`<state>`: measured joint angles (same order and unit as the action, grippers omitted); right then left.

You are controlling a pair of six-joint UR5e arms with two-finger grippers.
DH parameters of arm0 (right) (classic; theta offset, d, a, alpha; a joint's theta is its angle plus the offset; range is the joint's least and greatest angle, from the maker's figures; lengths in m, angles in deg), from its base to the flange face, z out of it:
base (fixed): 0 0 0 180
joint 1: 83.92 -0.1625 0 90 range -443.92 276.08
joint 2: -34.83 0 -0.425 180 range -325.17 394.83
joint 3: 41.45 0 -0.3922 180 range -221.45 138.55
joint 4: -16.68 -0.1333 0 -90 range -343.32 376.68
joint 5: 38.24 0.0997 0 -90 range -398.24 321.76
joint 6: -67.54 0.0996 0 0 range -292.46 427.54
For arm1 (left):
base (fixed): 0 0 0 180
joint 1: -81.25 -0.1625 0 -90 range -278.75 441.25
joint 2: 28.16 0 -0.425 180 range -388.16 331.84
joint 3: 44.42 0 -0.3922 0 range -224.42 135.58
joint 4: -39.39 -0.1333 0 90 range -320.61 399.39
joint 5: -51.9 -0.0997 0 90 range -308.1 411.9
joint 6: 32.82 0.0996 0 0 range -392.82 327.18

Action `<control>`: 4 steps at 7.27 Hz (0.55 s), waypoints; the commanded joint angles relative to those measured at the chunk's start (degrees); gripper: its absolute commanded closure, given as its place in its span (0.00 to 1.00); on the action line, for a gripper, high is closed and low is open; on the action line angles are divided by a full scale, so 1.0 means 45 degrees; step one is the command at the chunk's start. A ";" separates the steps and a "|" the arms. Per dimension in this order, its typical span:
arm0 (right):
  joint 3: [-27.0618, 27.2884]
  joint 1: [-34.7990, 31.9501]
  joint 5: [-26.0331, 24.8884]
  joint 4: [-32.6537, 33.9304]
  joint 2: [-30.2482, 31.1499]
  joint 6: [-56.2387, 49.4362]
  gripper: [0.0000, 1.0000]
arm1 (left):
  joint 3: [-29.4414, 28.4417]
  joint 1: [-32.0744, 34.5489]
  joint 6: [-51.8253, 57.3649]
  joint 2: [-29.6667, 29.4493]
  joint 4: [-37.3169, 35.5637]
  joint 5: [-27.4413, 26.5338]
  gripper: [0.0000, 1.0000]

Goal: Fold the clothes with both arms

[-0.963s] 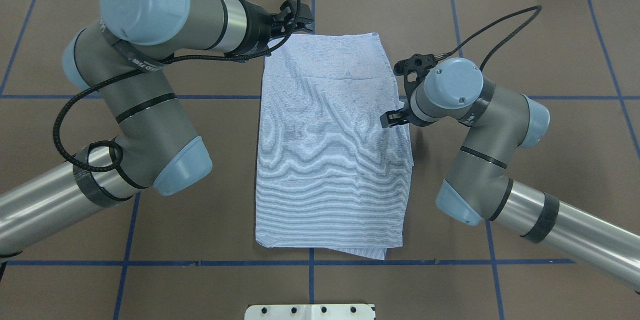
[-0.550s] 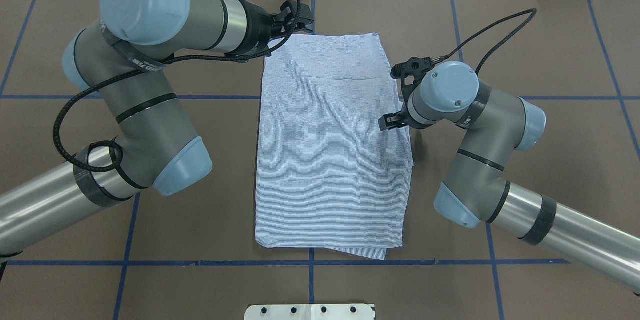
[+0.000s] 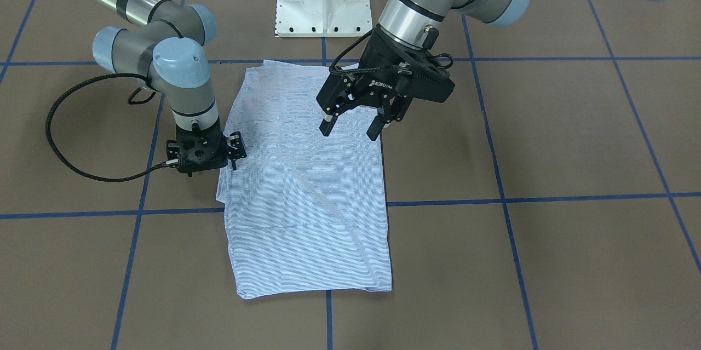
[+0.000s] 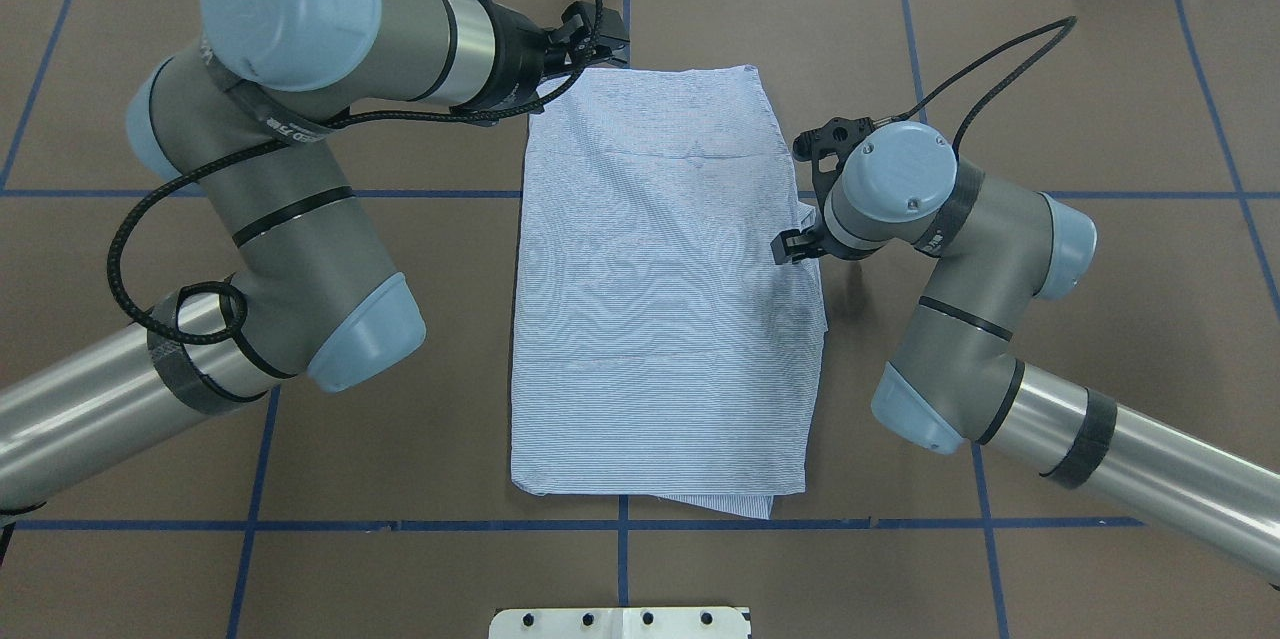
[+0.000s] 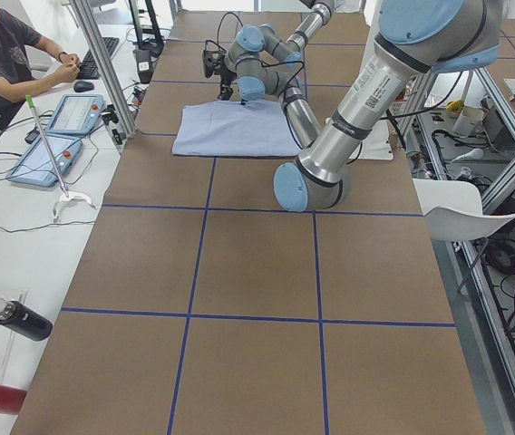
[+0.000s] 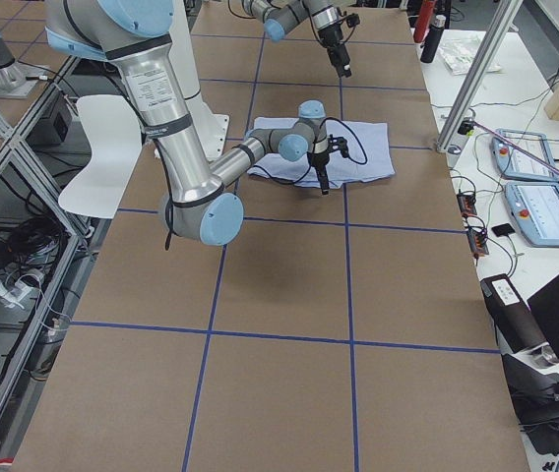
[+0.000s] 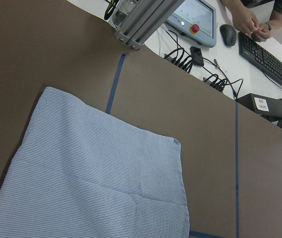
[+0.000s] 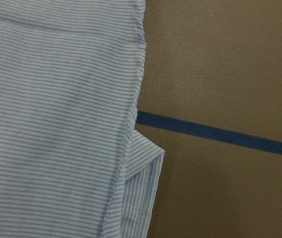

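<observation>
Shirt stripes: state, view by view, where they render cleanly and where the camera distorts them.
Overhead exterior: wavy moiré swirls across the shirt. Exterior front-facing: the same moiré. Left wrist-mounted: stripes crisp. Right wrist-mounted: stripes resolved but slightly soft. Side views: too small, plain pale blue.

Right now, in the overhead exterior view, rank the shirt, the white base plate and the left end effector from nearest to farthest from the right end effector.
1. shirt: the right end effector is at its right edge.
2. left end effector: by the shirt's far left corner.
3. white base plate: bottom centre, on the robot's side.
</observation>
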<state>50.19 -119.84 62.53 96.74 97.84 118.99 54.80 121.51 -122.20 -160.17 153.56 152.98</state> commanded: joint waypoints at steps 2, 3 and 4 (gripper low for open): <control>0.0024 -0.0318 0.0108 0.0177 0.0196 -0.0299 0.00 | -0.0077 -0.0020 0.0000 0.0000 0.0019 0.0000 0.00; 0.0025 -0.0357 0.0089 0.0177 0.0236 -0.0532 0.00 | -0.0097 -0.0059 0.0000 0.0000 0.0020 -0.0019 0.00; 0.0044 -0.0377 0.0089 0.0177 0.0314 -0.0592 0.00 | -0.0097 -0.0059 0.0000 0.0000 0.0020 -0.0019 0.00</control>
<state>50.31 -121.35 62.92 97.52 98.84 116.90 54.42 121.30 -122.20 -160.17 153.63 152.92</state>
